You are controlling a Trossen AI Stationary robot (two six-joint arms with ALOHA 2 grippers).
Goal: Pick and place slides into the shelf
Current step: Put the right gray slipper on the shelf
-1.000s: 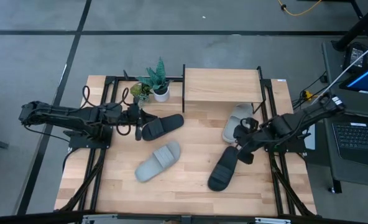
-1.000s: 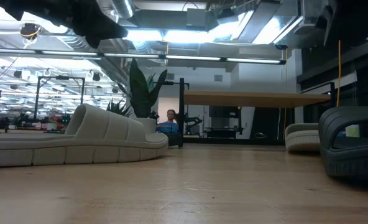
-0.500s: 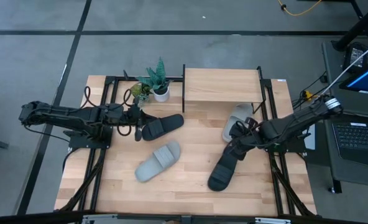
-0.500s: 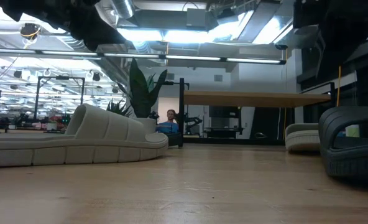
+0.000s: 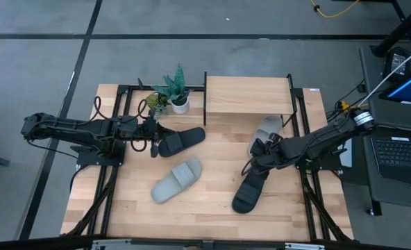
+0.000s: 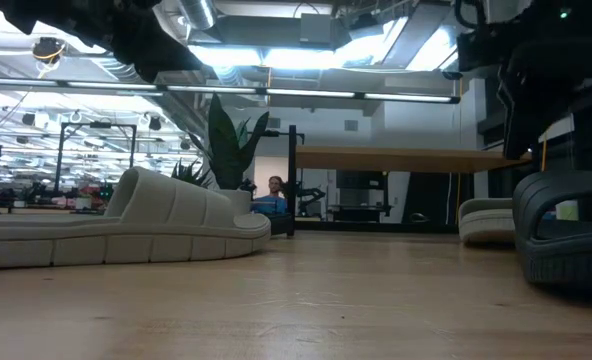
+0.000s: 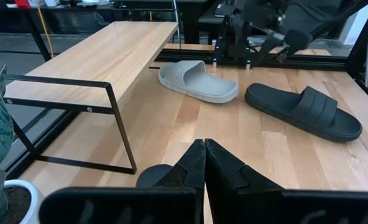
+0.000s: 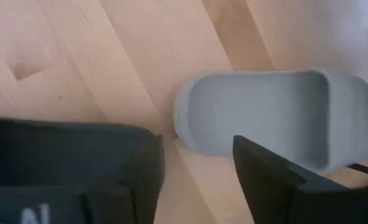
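From above, the left gripper (image 5: 155, 141) sits by a black slide (image 5: 180, 140) near the tabletop's (image 5: 212, 208) left edge, beside the shelf (image 5: 248, 96). In the left wrist view its fingers (image 7: 204, 165) press together. In the right wrist view the right gripper (image 8: 196, 168) hangs spread above a pale slide (image 8: 265, 118).

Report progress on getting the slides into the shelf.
Done: nothing; no slide is fully under the shelf, though one pale slide lies at its front edge. In hand: the left gripper is shut above the toe of a black slide; the right gripper is open between that pale slide and the second black slide. Left: all four, including the pale slide mid-table.
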